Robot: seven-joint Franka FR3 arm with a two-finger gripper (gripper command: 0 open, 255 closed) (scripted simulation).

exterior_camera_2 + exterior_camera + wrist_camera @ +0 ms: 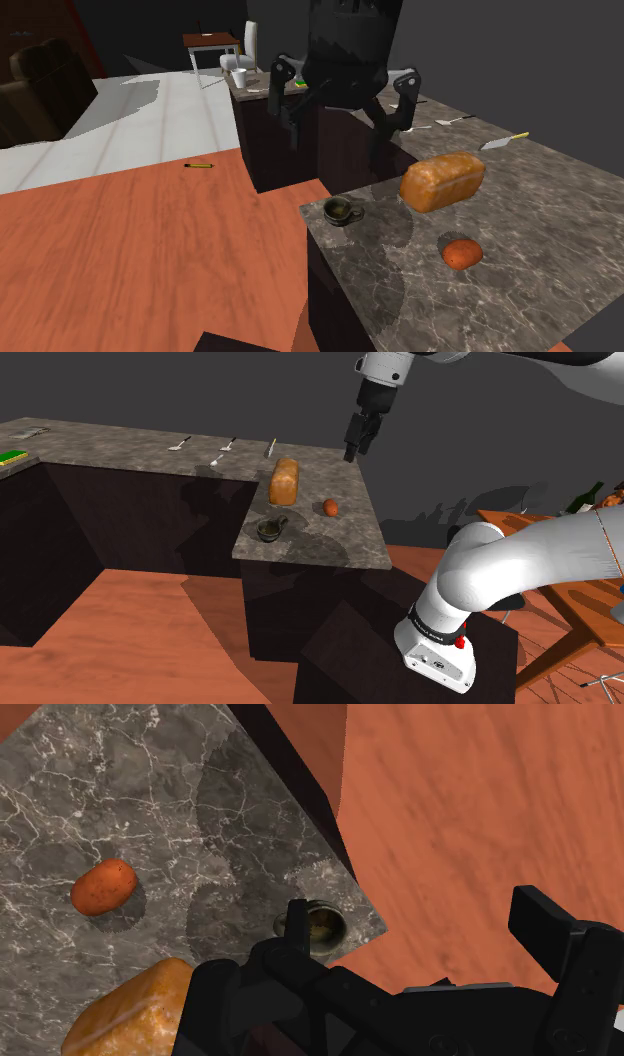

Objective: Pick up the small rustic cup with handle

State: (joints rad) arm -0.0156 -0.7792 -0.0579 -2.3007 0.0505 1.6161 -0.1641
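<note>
Small dark cup (270, 530) at corner of stone counter (340, 539), well below the fingers (545, 919), spread apart, empty

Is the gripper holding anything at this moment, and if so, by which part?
Nothing. The black gripper stands open above the marbled counter; the small dark handled cup sits untouched.
</note>
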